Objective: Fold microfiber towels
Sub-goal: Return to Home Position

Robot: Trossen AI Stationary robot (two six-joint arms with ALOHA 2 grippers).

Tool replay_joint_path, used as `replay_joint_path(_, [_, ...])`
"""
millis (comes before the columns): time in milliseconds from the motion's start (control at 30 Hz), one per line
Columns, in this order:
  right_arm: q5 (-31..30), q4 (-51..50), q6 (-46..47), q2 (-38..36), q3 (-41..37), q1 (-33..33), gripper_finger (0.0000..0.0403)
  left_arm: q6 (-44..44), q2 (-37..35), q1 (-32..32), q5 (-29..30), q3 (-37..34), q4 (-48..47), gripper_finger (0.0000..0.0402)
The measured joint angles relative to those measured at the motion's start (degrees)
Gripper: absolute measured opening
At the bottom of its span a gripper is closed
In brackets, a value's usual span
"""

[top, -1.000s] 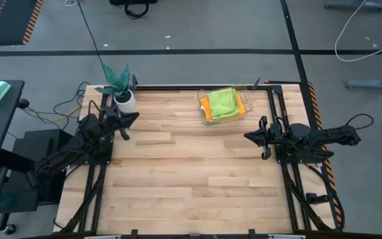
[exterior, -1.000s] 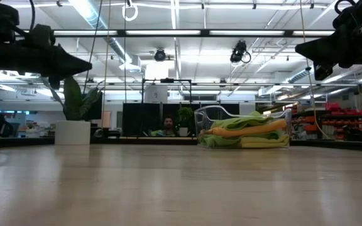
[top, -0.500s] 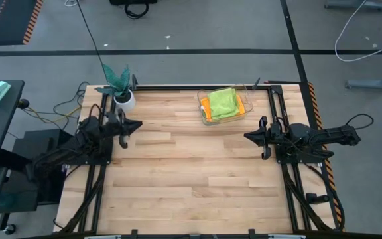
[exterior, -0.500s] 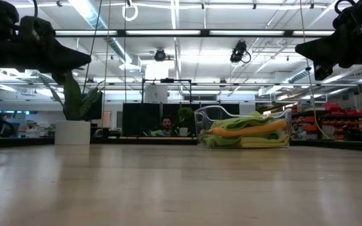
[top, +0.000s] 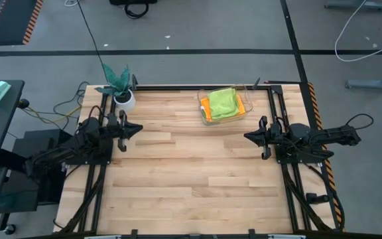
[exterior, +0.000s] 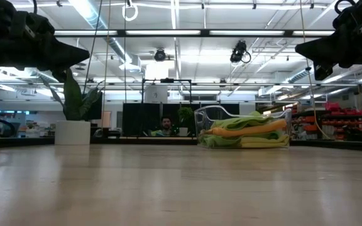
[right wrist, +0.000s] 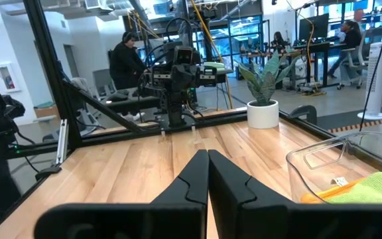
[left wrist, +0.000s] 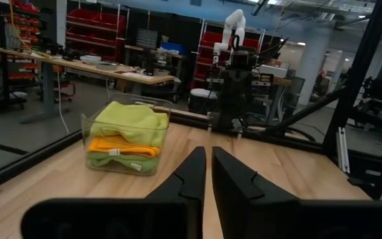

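The microfiber towels (top: 222, 101) lie stacked in a clear plastic bin (top: 243, 105) at the table's far edge, right of the middle. A lime green one is on top, an orange one (left wrist: 121, 145) under it, and more green lies at the bottom (exterior: 244, 142). My left gripper (top: 139, 127) hovers over the table's left side, level and pointing right, shut on nothing. My right gripper (top: 247, 137) hovers over the right side, pointing left, also shut on nothing. Both are well clear of the bin.
A teal leafy plant (top: 117, 79) in a white pot (top: 125, 101) stands at the far left corner, just beyond my left gripper. Dark frame rails (top: 280, 106) run along the table's sides. Bare wood (top: 191, 172) lies between the arms. A person (exterior: 166, 125) sits in the room behind.
My left gripper has swung level toward the table's near edge, away from the plant pot. It has turned from pointing at the far right to pointing straight across the table. The towels lie as before.
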State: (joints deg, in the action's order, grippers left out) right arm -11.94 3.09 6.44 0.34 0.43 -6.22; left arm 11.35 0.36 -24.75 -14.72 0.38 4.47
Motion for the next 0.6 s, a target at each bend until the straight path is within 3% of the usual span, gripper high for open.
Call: replay_joint_path(600, [0.00,0.00,0.02,0.00,0.00,0.00,0.0016,-0.07,0.00,-0.02,0.47,0.00,0.71,0.0028])
